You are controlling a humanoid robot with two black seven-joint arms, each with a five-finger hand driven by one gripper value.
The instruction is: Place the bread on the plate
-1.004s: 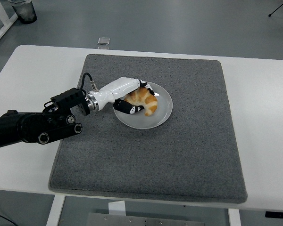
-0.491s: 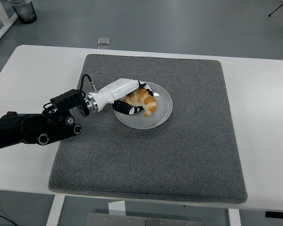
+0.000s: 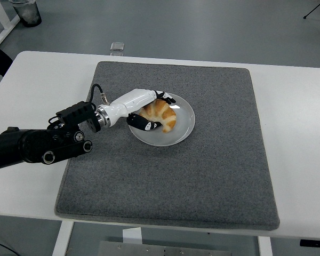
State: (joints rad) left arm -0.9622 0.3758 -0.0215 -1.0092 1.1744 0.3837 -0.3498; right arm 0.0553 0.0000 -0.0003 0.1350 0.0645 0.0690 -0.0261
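Note:
A golden croissant (image 3: pixel 162 113) lies on the round grey plate (image 3: pixel 185 124), which sits on the dark grey mat (image 3: pixel 202 176). My left hand (image 3: pixel 165 113), white with black fingertips, reaches in from the left. Its fingers (image 3: pixel 167 98) curl over the far side of the bread and the thumb (image 3: pixel 148 125) lies along its near side. The hand is shut on the bread, which rests on the plate. The hand covers the croissant's left end. My right arm is not in view.
The mat covers most of the white table (image 3: pixel 37 80). A small grey object (image 3: pixel 117 47) lies on the floor beyond the table's far edge. A dark bin (image 3: pixel 26 12) stands at the top left.
The left arm has hardly moved. The bread and plate have stayed in place.

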